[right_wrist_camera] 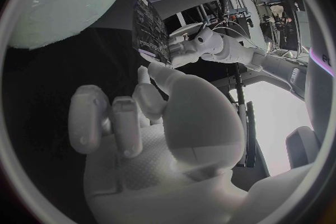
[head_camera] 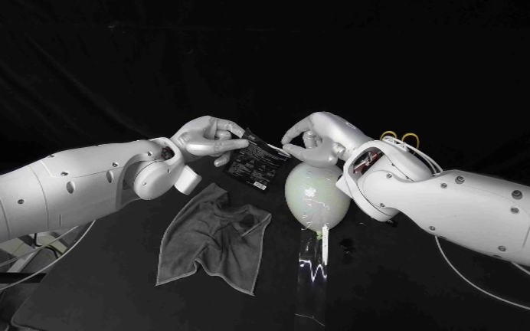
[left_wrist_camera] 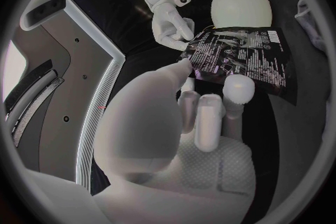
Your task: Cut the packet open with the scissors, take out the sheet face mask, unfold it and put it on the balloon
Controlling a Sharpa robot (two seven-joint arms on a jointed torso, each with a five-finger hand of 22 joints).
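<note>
Scissors, balloon top and one small item unclear

The right arm (head_camera: pixel 442 197) hides the scissors (head_camera: pixel 400 138) except for two yellow loops. The packet (head_camera: pixel 256 162) and the right hand (head_camera: pixel 314 133) cover the top of the balloon (head_camera: pixel 316 197). A dark speck (head_camera: pixel 348 248) on the table (head_camera: pixel 403 300) is too small to tell.

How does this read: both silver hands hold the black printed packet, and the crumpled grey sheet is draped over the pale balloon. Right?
No: the crumpled grey sheet lies on the black table beside the pale balloon, not over it; the head view shows this. The left hand and right hand do hold the black printed packet.
</note>
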